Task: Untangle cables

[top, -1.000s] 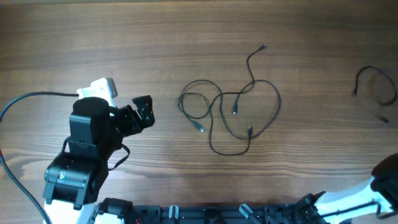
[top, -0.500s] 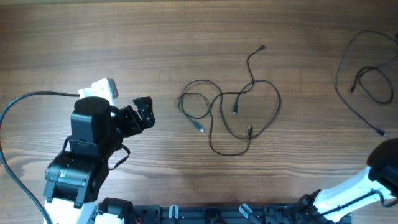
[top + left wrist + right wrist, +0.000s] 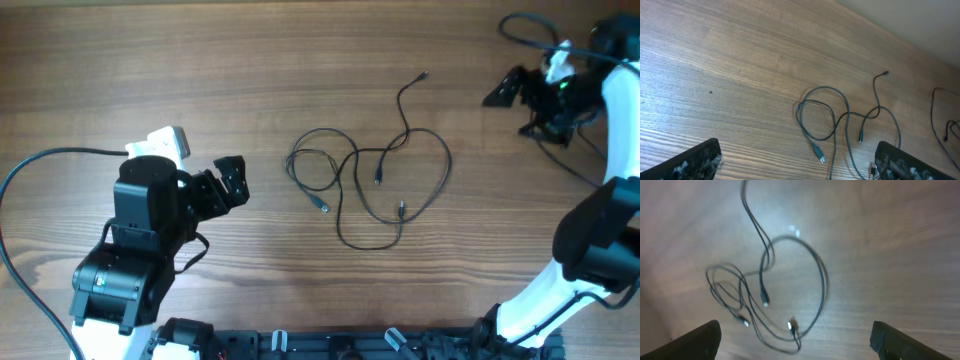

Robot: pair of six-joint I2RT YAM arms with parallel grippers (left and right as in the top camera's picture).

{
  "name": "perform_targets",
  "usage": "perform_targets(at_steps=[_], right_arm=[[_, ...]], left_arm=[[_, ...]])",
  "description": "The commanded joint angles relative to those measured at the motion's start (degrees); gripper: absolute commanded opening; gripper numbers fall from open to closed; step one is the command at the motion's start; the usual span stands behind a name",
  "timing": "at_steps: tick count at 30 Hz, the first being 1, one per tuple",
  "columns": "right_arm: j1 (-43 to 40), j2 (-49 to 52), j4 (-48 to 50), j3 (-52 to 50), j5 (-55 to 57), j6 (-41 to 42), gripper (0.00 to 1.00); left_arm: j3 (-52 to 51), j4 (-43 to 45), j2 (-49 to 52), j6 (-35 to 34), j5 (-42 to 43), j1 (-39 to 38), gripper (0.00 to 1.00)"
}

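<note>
The cables [image 3: 370, 170] lie in a loose tangle of thin black loops with small plug ends at the middle of the table. My left gripper [image 3: 232, 180] stands open a short way to their left, touching nothing. In the left wrist view the cables [image 3: 840, 120] lie ahead between the spread fingers [image 3: 690, 162], with one plug [image 3: 818, 155] nearest. My right gripper [image 3: 512, 108] hovers open at the far right, pointing left toward the tangle and apart from it. The right wrist view is blurred and shows the cables [image 3: 765, 295] beyond the wide-open gripper [image 3: 800, 342].
Another thin black cord [image 3: 575, 170] lies apart at the right edge, partly under the right arm [image 3: 600, 230]; it also shows in the left wrist view [image 3: 940, 115]. The left arm's thick cable [image 3: 50, 158] curves across the left side. The arms' bases line the front edge.
The right arm has swung from the bottom right corner up to the far right, its gripper now in view. The separate cord at the right spread out and shifted. The left arm stayed still.
</note>
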Motion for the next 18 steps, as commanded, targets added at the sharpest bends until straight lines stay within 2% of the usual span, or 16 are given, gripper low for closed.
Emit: perform_targets(at_steps=[1,6,9,18], right_arm=[[1.86,0.44,2.99,-6.82,-2.03,-0.28,0.98],[4.11,0.44,15.08,-21.05,-8.90,-0.24,0.98],[4.24,0.44,17.20,-24.92,-8.81,-0.26,0.98],[4.76,0.44,31.50,-38.71,-9.09,-0.20,1.00]], left_arm=[[0.15,0.13,0.17,0.92,0.70,-0.20,1.00],[0.15,0.13,0.17,0.92,0.70,-0.20,1.00],[0.15,0.13,0.17,0.92,0.70,-0.20,1.00],[0.15,0.13,0.17,0.90,0.70,-0.20,1.00]])
